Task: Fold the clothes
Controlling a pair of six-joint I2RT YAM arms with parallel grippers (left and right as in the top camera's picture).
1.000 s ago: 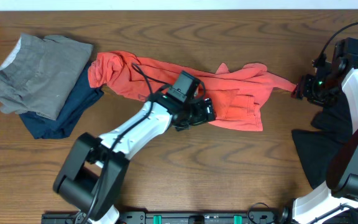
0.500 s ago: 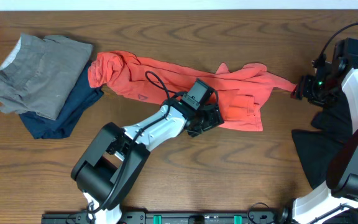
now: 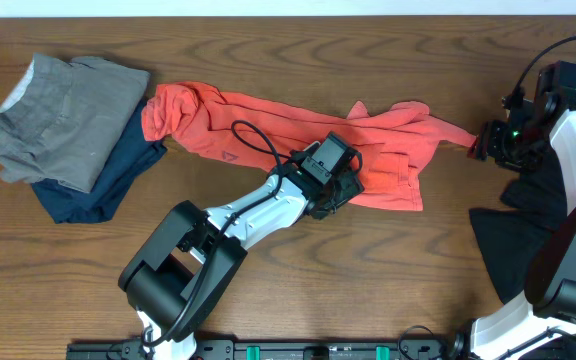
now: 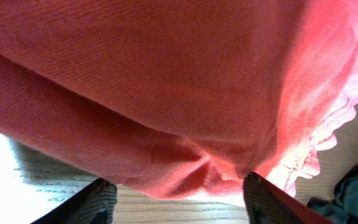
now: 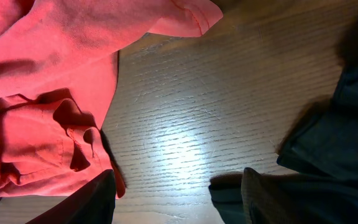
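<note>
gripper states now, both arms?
Left gripper: jaws apart, pressed into the coral-red T-shirt; whether it grips cannot be told.
Right gripper: open, only bare table between the jaws.

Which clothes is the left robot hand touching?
The red shirt, spread across the middle. The gray cloth and blue cloth sit piled far left; the black cloth lies far right.

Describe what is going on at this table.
Two robot arms are working on a crumpled coral-red T-shirt stretched across the table. The left gripper sits at its near edge, jaws spread around cloth. The right gripper hovers open by the shirt's right-hand tip, a black garment beside it. The T-shirt is not folded yet.
</note>
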